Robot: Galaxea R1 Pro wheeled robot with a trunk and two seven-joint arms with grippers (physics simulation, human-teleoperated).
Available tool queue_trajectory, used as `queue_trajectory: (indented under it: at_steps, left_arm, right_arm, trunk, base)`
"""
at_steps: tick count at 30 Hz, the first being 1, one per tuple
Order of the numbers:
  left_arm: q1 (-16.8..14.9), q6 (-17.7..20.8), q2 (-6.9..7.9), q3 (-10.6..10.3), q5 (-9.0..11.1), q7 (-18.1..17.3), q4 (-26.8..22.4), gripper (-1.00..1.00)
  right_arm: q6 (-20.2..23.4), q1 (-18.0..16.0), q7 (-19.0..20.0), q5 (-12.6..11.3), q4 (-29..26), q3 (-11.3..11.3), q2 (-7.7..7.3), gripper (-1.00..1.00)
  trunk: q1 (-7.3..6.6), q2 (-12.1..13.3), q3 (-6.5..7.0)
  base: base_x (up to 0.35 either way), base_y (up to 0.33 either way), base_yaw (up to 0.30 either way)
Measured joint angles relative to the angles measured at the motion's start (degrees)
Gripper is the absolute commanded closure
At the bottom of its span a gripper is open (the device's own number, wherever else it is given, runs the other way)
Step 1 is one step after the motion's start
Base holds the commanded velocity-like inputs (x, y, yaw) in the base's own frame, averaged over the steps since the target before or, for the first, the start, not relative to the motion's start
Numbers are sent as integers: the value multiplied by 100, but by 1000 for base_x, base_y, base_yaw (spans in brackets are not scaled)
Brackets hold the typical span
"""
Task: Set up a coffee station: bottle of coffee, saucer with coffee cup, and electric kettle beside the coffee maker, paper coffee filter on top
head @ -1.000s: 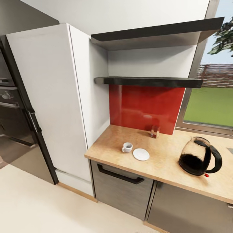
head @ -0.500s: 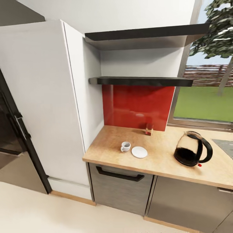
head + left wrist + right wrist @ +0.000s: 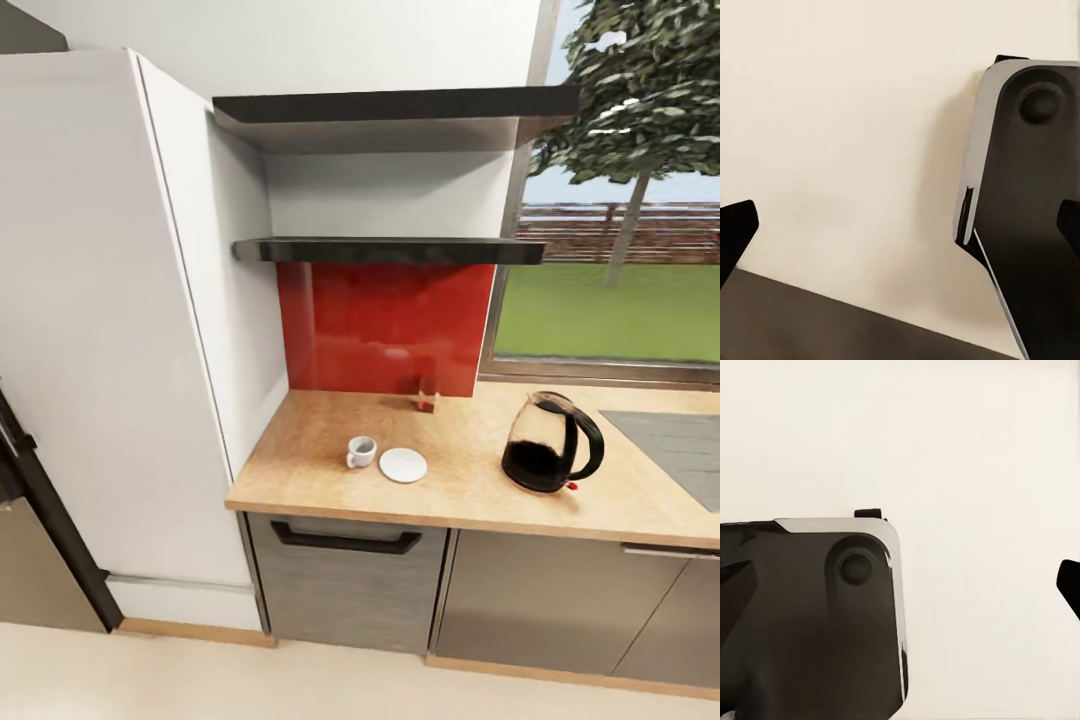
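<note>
On the kitchen countertop (image 3: 470,495) a tiny white coffee cup (image 3: 361,452) stands just left of the flat white saucer (image 3: 403,465), the two a little apart. Further right stands the electric kettle (image 3: 548,457), clear glass, dark in its lower half, with its black handle to the right. Two black kitchen shelves (image 3: 390,250) hang above; their tops are hidden from this angle. The coffee maker, bottle of coffee and paper coffee filter are out of view. My left gripper (image 3: 900,229) and right gripper (image 3: 900,585) are open, hanging over pale floor beside the robot's dark base.
A tall white cabinet (image 3: 110,330) closes off the counter's left end. A red backsplash (image 3: 385,325) has a small glass object (image 3: 428,397) at its foot. A grey inset panel (image 3: 670,440) lies at the counter's right. Grey drawers with a black handle (image 3: 345,540) sit below.
The whole head view has shifted: the camera turned and drew back, so counter, cup, saucer and kettle appear further left and smaller. The things themselves have not moved.
</note>
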Motion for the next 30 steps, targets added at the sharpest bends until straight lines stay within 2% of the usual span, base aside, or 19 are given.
queue_trajectory:
  at_steps: [16,21,25,30]
  left_arm:
    - [1,0,-4,-8,-15,0,-1,-100]
    - [1,0,18,-9,-20,-1,-14,-100]
    - [0,1,35,-16,-43,-7,-40,-100]
    - [-19,7,6,-45,-54,-21,-51,-100]
  right_arm:
    - [1,0,-5,0,2,2,2,-100]
    - [-1,-1,-5,3,2,6,12,-100]
    - [-22,-1,-2,29,-6,19,169,-100]
    - [-32,-1,-17,29,-19,6,191,-100]
  trunk:
    - [0,0,0]
    - [0,0,0]
    - [0,1,0]
    - [0,0,0]
  base:
    - [0,0,-258]
    - [0,0,-52]
    - [0,183,-5]
    - [0,213,0]
